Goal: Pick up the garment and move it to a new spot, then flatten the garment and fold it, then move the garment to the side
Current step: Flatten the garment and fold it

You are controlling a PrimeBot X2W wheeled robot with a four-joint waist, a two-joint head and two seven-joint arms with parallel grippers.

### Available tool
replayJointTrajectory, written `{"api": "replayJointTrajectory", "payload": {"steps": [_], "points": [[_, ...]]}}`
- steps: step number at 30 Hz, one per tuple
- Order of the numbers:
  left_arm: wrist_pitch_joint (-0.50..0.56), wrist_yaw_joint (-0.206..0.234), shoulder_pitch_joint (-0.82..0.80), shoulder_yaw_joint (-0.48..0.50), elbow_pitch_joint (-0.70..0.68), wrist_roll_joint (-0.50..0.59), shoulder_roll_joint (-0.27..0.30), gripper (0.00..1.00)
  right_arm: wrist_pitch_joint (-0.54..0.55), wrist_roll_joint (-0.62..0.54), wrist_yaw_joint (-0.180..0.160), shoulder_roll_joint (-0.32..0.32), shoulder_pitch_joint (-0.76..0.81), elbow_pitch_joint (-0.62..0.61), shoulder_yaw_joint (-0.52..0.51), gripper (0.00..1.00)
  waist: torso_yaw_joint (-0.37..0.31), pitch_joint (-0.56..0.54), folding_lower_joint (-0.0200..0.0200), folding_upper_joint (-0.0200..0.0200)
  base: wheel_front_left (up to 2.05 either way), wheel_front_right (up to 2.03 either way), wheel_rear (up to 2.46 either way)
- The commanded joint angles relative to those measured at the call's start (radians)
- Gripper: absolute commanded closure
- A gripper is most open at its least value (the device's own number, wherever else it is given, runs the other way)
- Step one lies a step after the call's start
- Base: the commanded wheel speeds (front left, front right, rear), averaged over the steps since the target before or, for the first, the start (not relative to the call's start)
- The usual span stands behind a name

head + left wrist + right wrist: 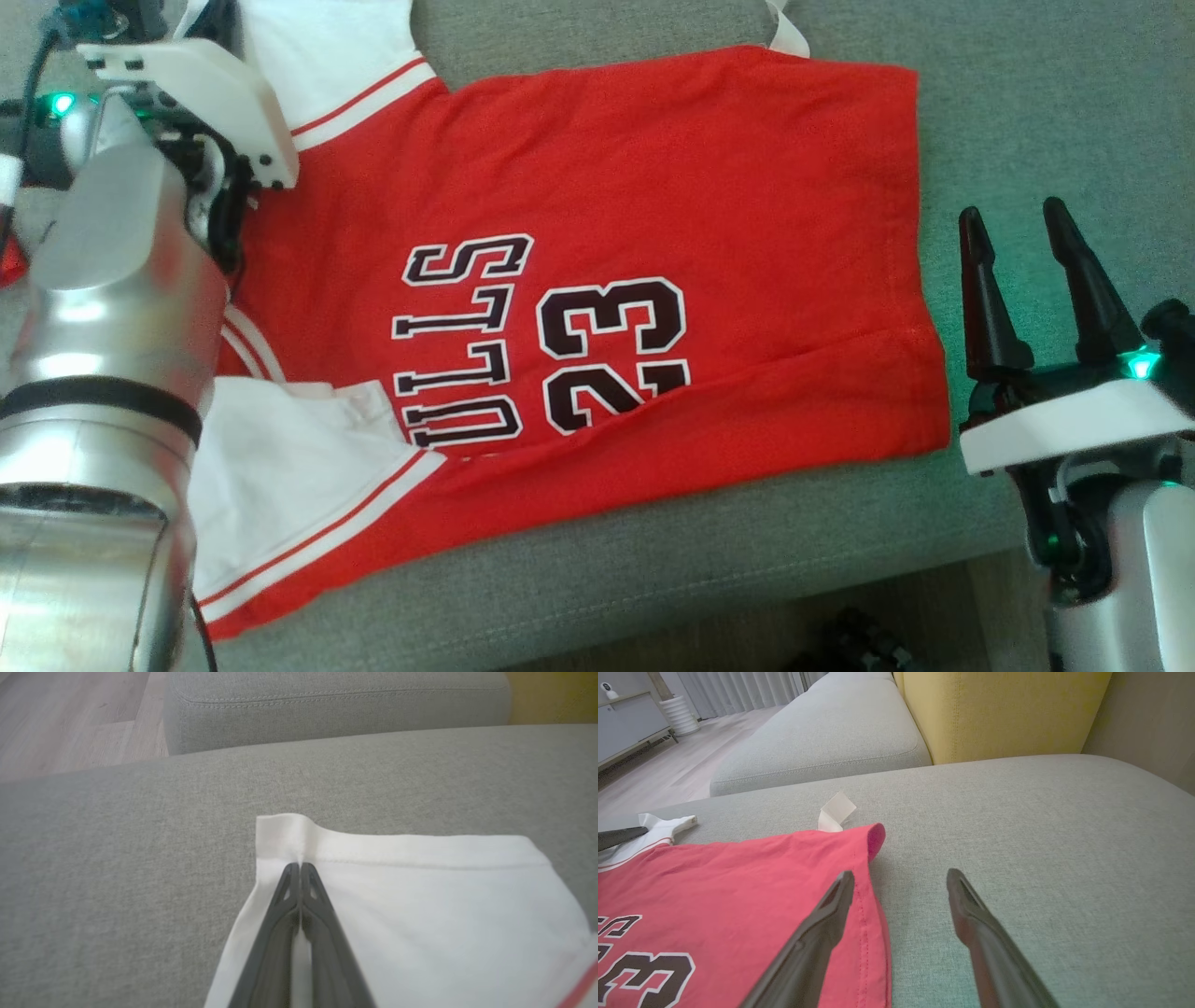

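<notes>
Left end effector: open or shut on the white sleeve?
Shut. In the left wrist view, the fingers of the left end effector meet at the tips, pinching the white sleeve near its hem.

Our head camera looks steeply down on the grey sofa seat (653,579) from close by, and the red garment (653,168) spans most of its width. Our left wrist camera sits low at the far left, nearly on the white sleeve (444,914), facing a second cushion (336,709) and wooden floor (70,718). Our right wrist camera, at the right, looks across the seat toward a far yellow backrest (999,714). All three views share that sleeve.
</notes>
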Motion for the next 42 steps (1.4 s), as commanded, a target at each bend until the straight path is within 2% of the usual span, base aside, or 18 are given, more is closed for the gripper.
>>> {"api": "replayJointTrajectory", "payload": {"steps": [1,6,12,20,27,32,41,42], "points": [[-0.042,0.003,0.004,0.003,0.004,0.008,0.029,1.00,-0.002,0.009,-0.001,-0.018,-0.022,-0.017,0.010,0.00,0.008,-0.005,-0.0001,0.0000,0.00,0.00,0.00],[-0.102,0.001,-0.003,-0.004,0.029,0.005,0.017,1.00,0.007,0.030,-0.001,-0.057,-0.088,0.041,0.006,0.00,0.023,-0.009,-0.0001,0.0000,0.00,0.00,0.00],[-0.149,-0.001,-0.017,-0.012,0.019,0.003,-0.001,1.00,0.009,0.058,-0.001,-0.124,-0.241,0.145,0.015,0.00,0.051,-0.002,-0.0001,0.0000,0.00,0.00,0.00],[-0.161,-0.008,-0.020,-0.020,-0.012,0.000,-0.027,1.00,0.075,0.110,-0.001,-0.178,-0.435,0.394,0.093,0.00,0.090,0.010,-0.0001,0.0000,0.00,0.00,0.00],[-0.162,-0.007,0.001,-0.018,-0.058,-0.003,-0.039,1.00,0.132,0.162,-0.001,-0.193,-0.486,0.572,0.188,0.00,0.108,0.011,-0.0001,0.0000,0.00,0.00,0.00],[-0.162,-0.006,0.014,-0.017,-0.075,-0.003,-0.043,1.00,0.166,0.203,-0.001,-0.204,-0.488,0.613,0.252,0.00,0.112,0.009,-0.0001,0.0000,0.00,0.00,0.00],[-0.162,-0.007,0.025,-0.012,-0.082,-0.005,-0.046,1.00,0.200,0.275,-0.001,-0.221,-0.468,0.574,0.318,0.00,0.115,-0.006,-0.0001,0.0000,0.00,0.00,0.00],[-0.162,-0.007,0.026,-0.012,-0.082,-0.006,-0.046,1.00,0.205,0.280,-0.001,-0.223,-0.464,0.571,0.322,0.05,0.116,-0.007,-0.0001,0.0000,0.00,0.00,0.00]]}}
